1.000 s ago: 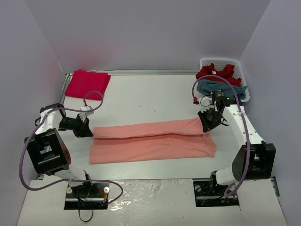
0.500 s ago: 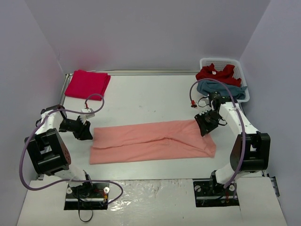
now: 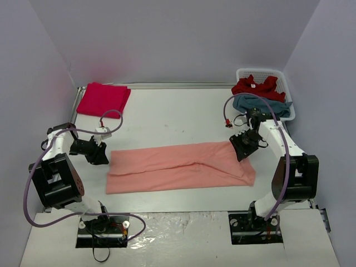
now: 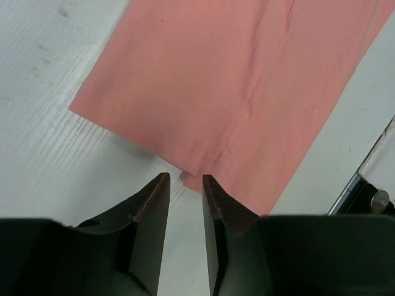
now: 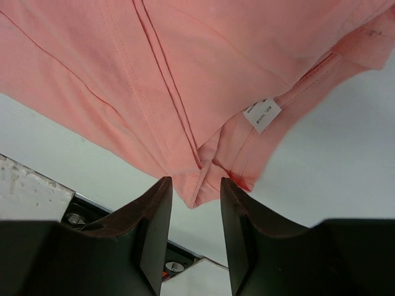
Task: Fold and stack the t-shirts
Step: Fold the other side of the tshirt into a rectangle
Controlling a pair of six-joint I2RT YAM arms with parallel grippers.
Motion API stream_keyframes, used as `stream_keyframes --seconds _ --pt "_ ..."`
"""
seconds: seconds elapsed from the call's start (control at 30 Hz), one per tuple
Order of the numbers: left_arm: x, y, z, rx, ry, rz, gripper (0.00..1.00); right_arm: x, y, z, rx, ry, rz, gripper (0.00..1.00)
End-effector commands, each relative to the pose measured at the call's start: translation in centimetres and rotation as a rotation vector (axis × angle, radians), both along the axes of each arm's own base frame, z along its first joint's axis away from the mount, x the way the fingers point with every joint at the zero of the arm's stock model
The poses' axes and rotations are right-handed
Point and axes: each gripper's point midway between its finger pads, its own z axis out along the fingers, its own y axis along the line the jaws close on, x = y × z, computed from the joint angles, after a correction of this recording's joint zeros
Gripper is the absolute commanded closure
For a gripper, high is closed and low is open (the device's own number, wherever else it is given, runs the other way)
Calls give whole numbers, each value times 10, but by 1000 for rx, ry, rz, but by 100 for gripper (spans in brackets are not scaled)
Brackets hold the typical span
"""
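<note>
A salmon-orange t-shirt (image 3: 178,166) lies folded into a long band across the table's middle. At its left end my left gripper (image 3: 104,157) is open, its jaws slightly apart and holding nothing; in the left wrist view the shirt's corner (image 4: 203,166) lies just beyond the fingertips (image 4: 162,185). At the right end my right gripper (image 3: 242,149) is open as well, with the collar end and white label (image 5: 261,113) just past its jaws. A folded crimson t-shirt (image 3: 103,98) lies at the back left. A red t-shirt (image 3: 256,85) and a teal-blue one (image 3: 261,103) sit in the basket.
A white slotted basket (image 3: 283,75) stands at the back right, close behind the right arm. A metal rail (image 3: 183,85) runs along the table's far edge. Both arm bases (image 3: 103,225) are bolted at the near edge.
Both grippers have opened and let go of the salmon shirt's ends. The upper fold has dropped flat onto the lower layer. The right arm has moved slightly down.
</note>
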Motion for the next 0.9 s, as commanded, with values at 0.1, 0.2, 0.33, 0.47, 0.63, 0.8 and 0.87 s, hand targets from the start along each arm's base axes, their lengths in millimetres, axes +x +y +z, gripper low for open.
stream_keyframes --seconds 0.1,0.2,0.33,0.47,0.63,0.8,0.87 --pt "21 -6 29 -95 -15 105 73 12 7 0 49 41 41 66" --pt "25 -10 35 -137 -2 133 73 27 16 -2 98 41 58 67" --pt "25 -12 33 -154 15 156 74 35 27 -11 145 74 92 67" --pt "26 -12 29 -159 22 183 74 40 39 -22 160 102 146 67" --pt "25 -12 28 -161 28 213 74 46 50 -35 184 136 188 67" --pt "24 -12 29 -153 24 235 74 48 62 -42 215 173 233 67" --pt "24 -12 29 -151 19 239 74 52 66 -45 223 178 249 67"
